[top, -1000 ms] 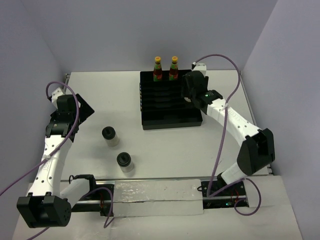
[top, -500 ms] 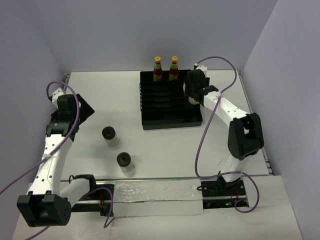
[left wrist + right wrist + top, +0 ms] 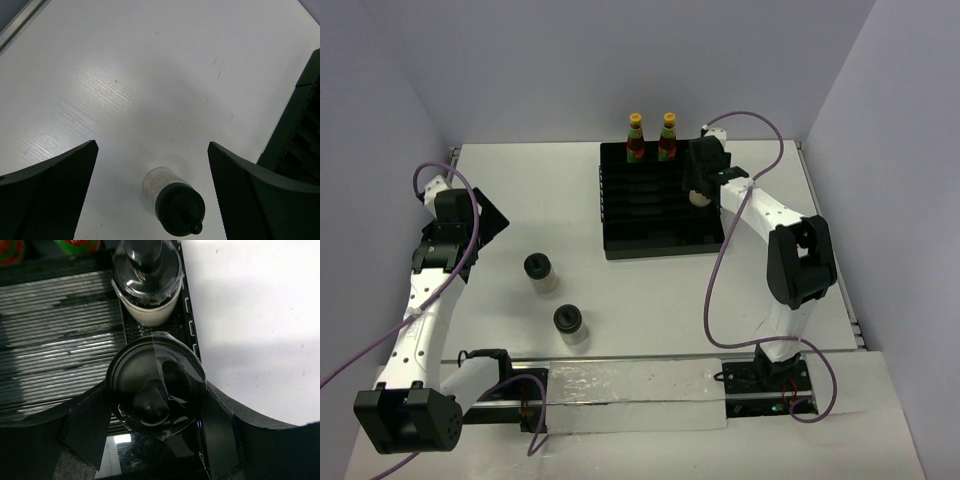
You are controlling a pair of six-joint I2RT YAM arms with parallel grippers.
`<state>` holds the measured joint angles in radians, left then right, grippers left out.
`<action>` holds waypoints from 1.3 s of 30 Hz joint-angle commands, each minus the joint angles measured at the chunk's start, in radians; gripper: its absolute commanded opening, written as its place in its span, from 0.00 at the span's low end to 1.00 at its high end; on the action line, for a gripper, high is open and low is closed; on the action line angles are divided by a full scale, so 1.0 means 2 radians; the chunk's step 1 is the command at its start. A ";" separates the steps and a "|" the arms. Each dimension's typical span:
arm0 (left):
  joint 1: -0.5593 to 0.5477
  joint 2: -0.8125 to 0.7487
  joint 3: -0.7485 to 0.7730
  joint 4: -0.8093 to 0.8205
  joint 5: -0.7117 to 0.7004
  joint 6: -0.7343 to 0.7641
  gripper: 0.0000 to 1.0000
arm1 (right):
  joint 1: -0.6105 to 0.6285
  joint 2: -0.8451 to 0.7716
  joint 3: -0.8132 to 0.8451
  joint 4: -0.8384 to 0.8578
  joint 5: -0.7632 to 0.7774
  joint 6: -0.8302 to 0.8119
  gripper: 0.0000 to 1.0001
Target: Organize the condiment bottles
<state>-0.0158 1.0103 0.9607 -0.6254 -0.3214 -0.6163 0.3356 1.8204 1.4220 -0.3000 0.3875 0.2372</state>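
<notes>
Right gripper (image 3: 156, 390): closed on a squat clear jar with a black lid, the held jar (image 3: 156, 385); one finger presses each side of the lid. From above, this gripper sits over the right edge of the black slotted tray (image 3: 660, 215), toward its far end. Whether the held jar's base rests in a slot cannot be told.

A second jar, the seated jar (image 3: 146, 277), stands in the tray's right column just beyond the held jar, nearly touching it. Its lower part looks pale.

Two sauce bottles (image 3: 635, 138) (image 3: 668, 137) stand upright side by side in the tray's far row, left of the right gripper. They have yellow caps, green necks and red labels.

Two loose jars stand on the desk (image 3: 520, 180), left of the tray and well apart from it. One is farther (image 3: 539, 270); the other is nearer and slightly right (image 3: 569, 324).

Left gripper (image 3: 151, 145): fingers spread wide, nothing between the pads. It hangs over the left part of the desk. In its wrist view a jar shows below, in the gap, untouched; which loose jar it is cannot be told.
</notes>
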 commanded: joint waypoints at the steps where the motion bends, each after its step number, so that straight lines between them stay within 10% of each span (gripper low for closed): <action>1: 0.005 -0.003 0.012 0.010 -0.001 0.007 0.99 | -0.003 0.007 0.014 0.034 0.005 0.003 0.31; 6: 0.005 -0.002 0.014 0.010 0.000 0.007 1.00 | -0.003 0.017 0.008 0.035 0.001 0.008 0.39; 14: 0.005 -0.001 0.015 0.009 0.002 0.007 0.99 | 0.000 -0.023 0.006 0.021 0.004 0.007 0.98; 27: 0.005 -0.003 0.017 0.011 0.001 0.003 0.99 | 0.114 -0.191 -0.032 -0.006 0.028 -0.004 1.00; 39: 0.006 -0.009 0.028 -0.004 -0.018 0.006 0.99 | 0.474 -0.179 -0.071 0.034 -0.085 -0.027 1.00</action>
<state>-0.0158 1.0093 0.9695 -0.6322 -0.3365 -0.6163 1.1557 1.4147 1.2655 -0.2598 0.2828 0.2257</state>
